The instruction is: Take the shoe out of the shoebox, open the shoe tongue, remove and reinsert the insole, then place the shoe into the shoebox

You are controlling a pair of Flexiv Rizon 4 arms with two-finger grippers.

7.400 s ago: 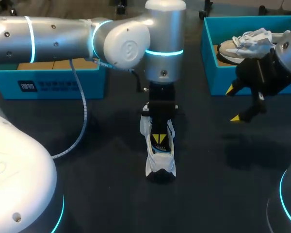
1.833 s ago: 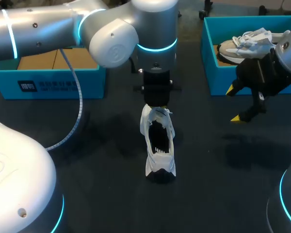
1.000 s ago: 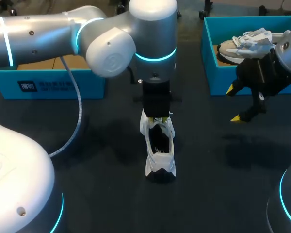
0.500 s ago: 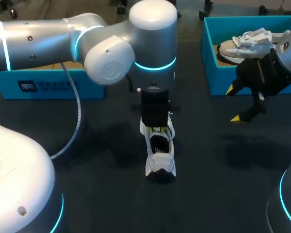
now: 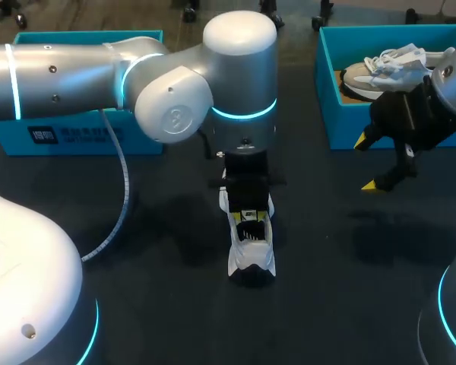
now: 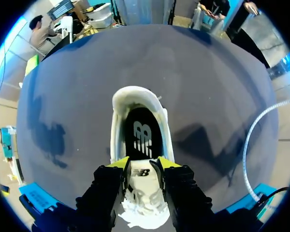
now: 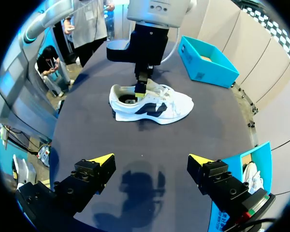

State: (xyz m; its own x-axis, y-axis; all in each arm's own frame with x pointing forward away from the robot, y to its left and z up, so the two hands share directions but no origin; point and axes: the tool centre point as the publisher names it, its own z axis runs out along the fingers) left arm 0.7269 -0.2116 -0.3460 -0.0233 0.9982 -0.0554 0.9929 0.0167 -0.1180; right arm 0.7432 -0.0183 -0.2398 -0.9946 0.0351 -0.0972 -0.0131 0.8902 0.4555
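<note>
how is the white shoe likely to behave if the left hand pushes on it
The shoe stands upright on a broad flat sole, so it probably won't tip easily. Its upper and tongue look soft, likely to give under the left hand. Nothing braces it, so it may slide on the table.

A white logo is on the black insole [image 6: 141,133] inside the shoe [image 6: 116,130], a small one on its tongue [image 6: 141,174]. The blue box [image 5: 137,141] has print too small to read.

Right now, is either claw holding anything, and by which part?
The left claw grips the shoe by its tongue, pinched from both sides. The right claw is open and holds nothing.
</note>
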